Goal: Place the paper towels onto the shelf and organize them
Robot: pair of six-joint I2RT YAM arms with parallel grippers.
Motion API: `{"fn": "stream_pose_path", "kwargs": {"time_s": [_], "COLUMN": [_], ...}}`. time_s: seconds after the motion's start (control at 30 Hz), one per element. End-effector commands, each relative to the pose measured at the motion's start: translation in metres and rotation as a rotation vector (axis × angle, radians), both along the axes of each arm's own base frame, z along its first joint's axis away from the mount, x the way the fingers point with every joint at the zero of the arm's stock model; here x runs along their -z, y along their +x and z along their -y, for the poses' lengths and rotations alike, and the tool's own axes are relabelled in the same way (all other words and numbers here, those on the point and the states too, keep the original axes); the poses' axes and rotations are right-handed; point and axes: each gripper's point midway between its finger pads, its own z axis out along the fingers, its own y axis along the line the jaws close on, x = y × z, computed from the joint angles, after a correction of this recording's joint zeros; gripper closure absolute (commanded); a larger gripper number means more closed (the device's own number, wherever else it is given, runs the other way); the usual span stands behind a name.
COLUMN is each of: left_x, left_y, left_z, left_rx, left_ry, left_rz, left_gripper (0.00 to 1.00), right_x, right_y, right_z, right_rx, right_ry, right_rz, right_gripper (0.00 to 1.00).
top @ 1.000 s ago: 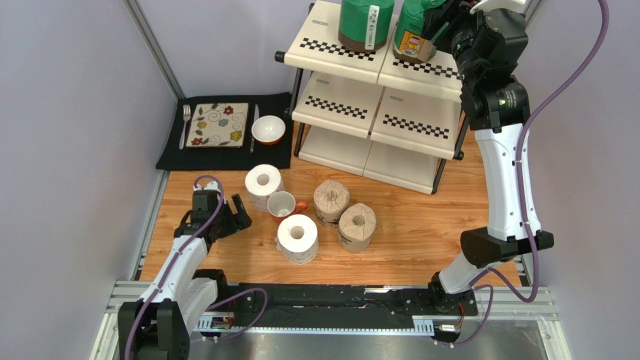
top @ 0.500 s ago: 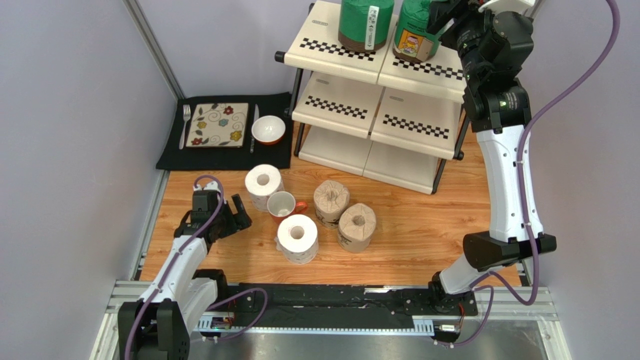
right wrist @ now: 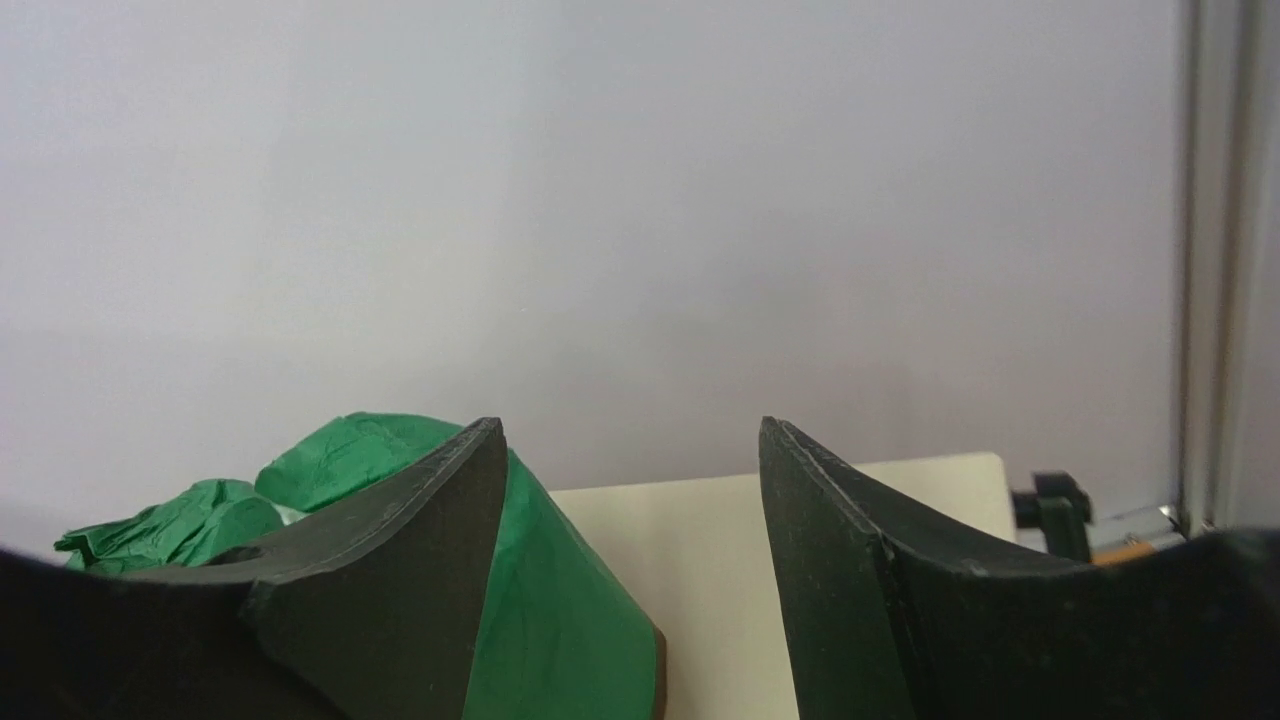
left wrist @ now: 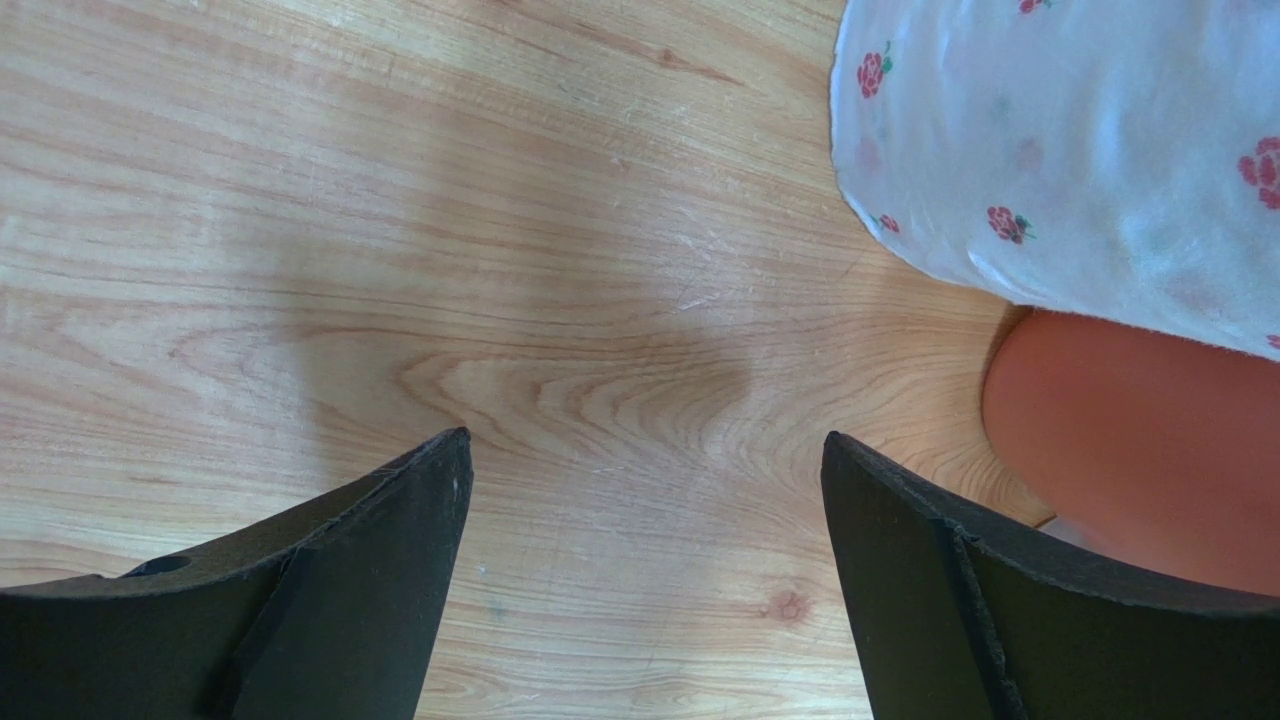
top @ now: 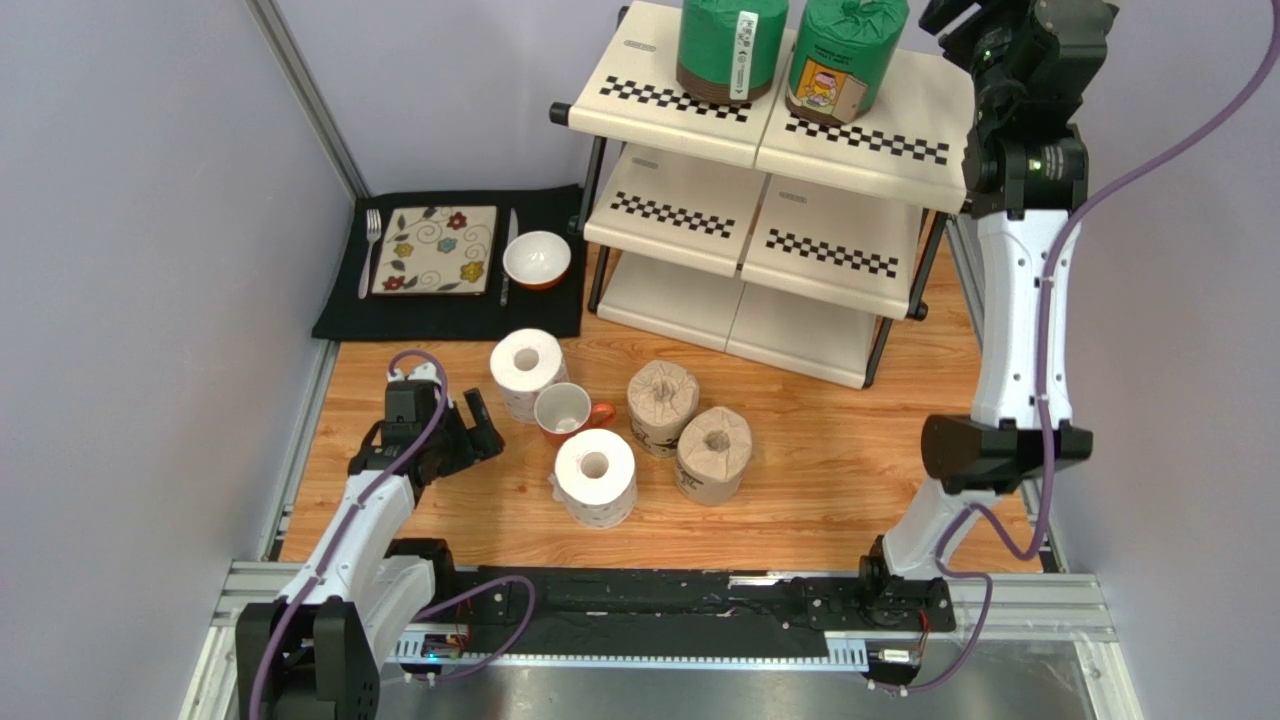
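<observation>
- The right gripper (top: 965,15) hangs at the back right corner of the shelf (top: 661,173), just beside the right green roll (top: 846,57). Its jaws are spread with nothing between them. A careless sweep on the way down could clip that roll.
- Both green rolls stand upright on the slanted top tier. A knock could tip either one, the left green roll (top: 732,45) included, forward off the panel.
- The left gripper (top: 484,425) rests low over the wooden table (top: 842,450), jaws spread wide and empty. The mug (top: 564,407) sits just beside the nearest white roll (top: 528,371), so a reach for that roll could shove or topple the mug.
- In the left wrist view, an orange surface that is probably the mug lies just past the right-hand finger (left wrist: 932,600), so contact is likely.
- The 2 tan rolls sit close together, and lifting one (top: 663,405) may drag the other (top: 715,453).
- The rolls look soft, so a hard squeeze could dent them.
- Count of rolls: 6 in all. 2 green are on the top tier. 2 white, the second (top: 595,476) in front of the mug, and 2 tan are on the table.
- Shelf: 1, with 3 tiers. The lower 2 tiers hold nothing.
- Other items: 1 mug, 1 bowl (top: 537,260), 1 plate (top: 437,248), 1 fork (top: 371,248), 1 knife (top: 508,248) and 1 placemat (top: 343,308).
</observation>
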Motion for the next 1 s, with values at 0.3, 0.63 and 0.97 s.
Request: {"fn": "stream_pose_path", "kwargs": {"time_s": [0.3, 0.63, 0.97], "left_x": [0.001, 0.001, 0.001], "left_y": [-0.001, -0.001, -0.001], "left_z": [0.001, 0.000, 0.000], "left_rx": [0.007, 0.004, 0.002], "left_ry": [-0.002, -0.003, 0.001], "left_rz": [-0.006, -0.008, -0.006], "left_gripper": [0.05, 0.05, 0.05], "right_x": [0.043, 0.052, 0.055], "right_y": [0.044, 0.048, 0.045], "right_z": [0.000, -0.031, -0.041], "right_rx": [-0.140, -0.320, -0.380], "right_ry": [-0.085, -0.139, -0.146], "right_rz": [-0.095, -0.093, -0.080], "right_gripper": [0.33, 0.32, 0.32]}}
